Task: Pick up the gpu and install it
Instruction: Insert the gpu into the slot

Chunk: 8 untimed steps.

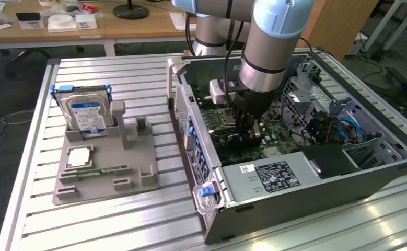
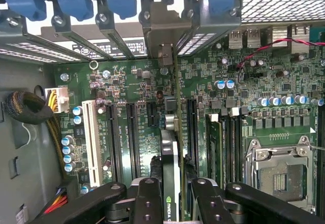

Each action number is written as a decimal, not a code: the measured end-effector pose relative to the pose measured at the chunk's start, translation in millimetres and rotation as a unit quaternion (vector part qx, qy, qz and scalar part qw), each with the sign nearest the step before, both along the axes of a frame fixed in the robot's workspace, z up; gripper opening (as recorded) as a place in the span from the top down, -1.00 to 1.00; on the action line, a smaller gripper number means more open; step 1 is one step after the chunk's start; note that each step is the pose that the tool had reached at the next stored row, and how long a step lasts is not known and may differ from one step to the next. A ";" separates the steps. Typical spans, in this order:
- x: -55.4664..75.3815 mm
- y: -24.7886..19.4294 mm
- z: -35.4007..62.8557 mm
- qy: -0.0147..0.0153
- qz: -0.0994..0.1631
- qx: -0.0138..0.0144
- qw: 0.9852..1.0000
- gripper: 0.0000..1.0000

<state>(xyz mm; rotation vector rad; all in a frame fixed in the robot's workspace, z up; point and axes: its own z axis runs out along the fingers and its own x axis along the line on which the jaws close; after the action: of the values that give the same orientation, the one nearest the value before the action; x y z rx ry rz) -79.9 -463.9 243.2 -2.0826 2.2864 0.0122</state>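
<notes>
The gpu is a thin card seen edge-on in the wrist view, standing upright over the green motherboard. Its silver end bracket reaches up to the case's rear slot openings. My gripper is shut on it, one black finger on each side of the card. The card hangs along the black expansion slots; I cannot tell whether its edge touches one. In the exterior view my gripper is down inside the open computer case, and it hides most of the card.
Blue slot latches line the case's rear wall. A braided cable bundle lies beside the board, and a CPU socket sits on its other side. On the exterior view's left, a grey holder carries a hard drive and a memory stick.
</notes>
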 end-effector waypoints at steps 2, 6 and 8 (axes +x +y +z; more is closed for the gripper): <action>-0.1 0.0 0.0 0.000 0.000 0.000 1.000 0.46; -0.1 0.0 0.0 0.000 0.000 0.000 1.000 0.46; -0.1 0.0 0.0 0.000 0.000 0.000 1.000 0.46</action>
<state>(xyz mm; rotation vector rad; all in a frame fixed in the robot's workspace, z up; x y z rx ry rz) -80.1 -464.0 243.1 -2.0826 2.2866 0.0123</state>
